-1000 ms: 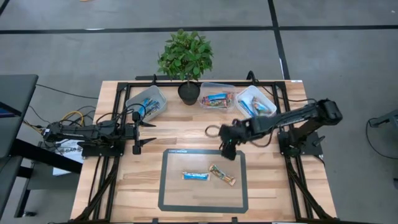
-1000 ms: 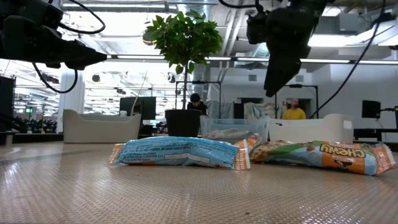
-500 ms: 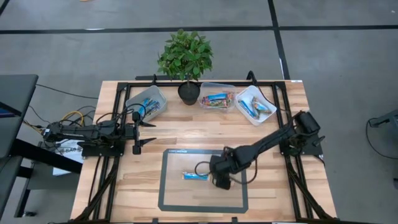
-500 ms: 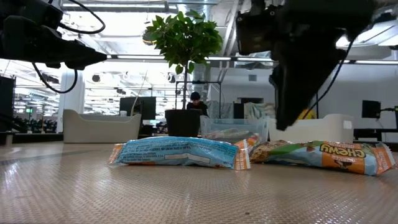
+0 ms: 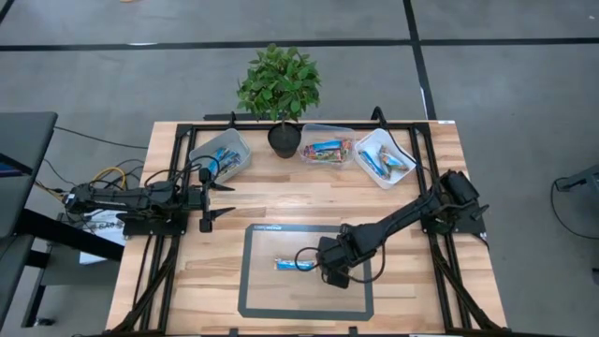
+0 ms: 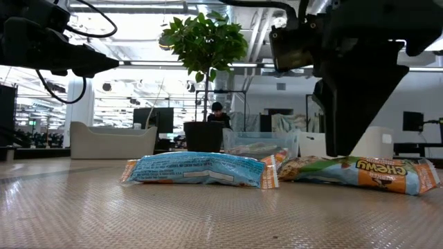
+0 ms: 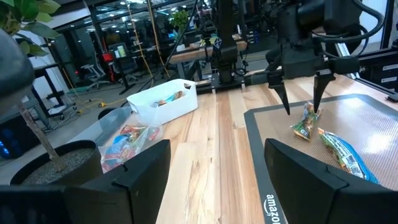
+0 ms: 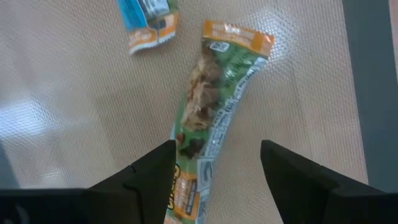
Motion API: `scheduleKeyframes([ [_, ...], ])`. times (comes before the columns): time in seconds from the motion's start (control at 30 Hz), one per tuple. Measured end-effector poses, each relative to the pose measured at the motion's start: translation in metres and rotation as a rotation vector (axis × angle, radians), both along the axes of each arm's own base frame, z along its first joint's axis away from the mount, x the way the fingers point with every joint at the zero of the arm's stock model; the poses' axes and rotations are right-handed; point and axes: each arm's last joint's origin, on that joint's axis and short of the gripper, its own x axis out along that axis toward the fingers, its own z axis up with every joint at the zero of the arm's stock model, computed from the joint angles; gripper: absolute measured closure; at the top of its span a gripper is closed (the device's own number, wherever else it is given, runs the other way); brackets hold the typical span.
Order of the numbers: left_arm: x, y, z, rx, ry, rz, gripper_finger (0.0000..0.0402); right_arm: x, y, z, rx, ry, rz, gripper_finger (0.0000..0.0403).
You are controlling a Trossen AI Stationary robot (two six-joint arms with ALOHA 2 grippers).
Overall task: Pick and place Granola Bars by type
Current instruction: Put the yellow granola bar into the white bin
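A green-and-orange granola bar [image 8: 211, 106] and a blue bar [image 5: 292, 265] lie flat on the dark mat [image 5: 281, 295]. My right gripper [image 8: 217, 180] is open and points down over the green-and-orange bar. Its fingers stand on either side of the bar's one end, as the left wrist view [image 7: 301, 111] also shows. In the high view the gripper [image 5: 329, 267] hides that bar. My left gripper [image 5: 229, 200] is open and empty, above the table's left side.
Three bins with bars stand at the far edge: left [image 5: 222, 154], middle [image 5: 328, 150], right [image 5: 384, 157]. A potted plant [image 5: 279, 94] stands between the left and middle bins. The blue bar's end [image 8: 146, 15] lies close to the green-and-orange bar.
My right gripper has come from near the bins toward the table's near edge and a little left, and down over the mat to the green-and-orange bar. Both bars have stayed where they were.
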Motion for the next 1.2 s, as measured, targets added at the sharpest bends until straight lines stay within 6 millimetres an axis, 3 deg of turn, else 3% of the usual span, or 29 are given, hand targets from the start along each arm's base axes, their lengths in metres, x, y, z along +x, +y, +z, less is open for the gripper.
scheduleKeyframes([
  [0.3, 0.000, 0.000, 0.000, 0.000, 0.000, 0.000, 0.0148, 0.007, 0.004, -0.023, 0.012, 0.027, 0.016, 0.0174],
  [0.53, 0.000, 0.000, 0.000, 0.000, 0.000, 0.000, 0.0148, 0.012, 0.001, -0.029, 0.026, 0.031, 0.011, 0.0182],
  [0.9, 0.000, 0.000, 0.000, 0.000, 0.000, 0.000, 0.0148, 0.014, -0.006, -0.028, 0.033, 0.029, -0.008, 0.0325],
  [1.2, 0.000, 0.000, 0.000, 0.000, 0.000, 0.000, 0.0148, 0.021, -0.032, -0.001, -0.032, -0.091, -0.068, 0.0348],
])
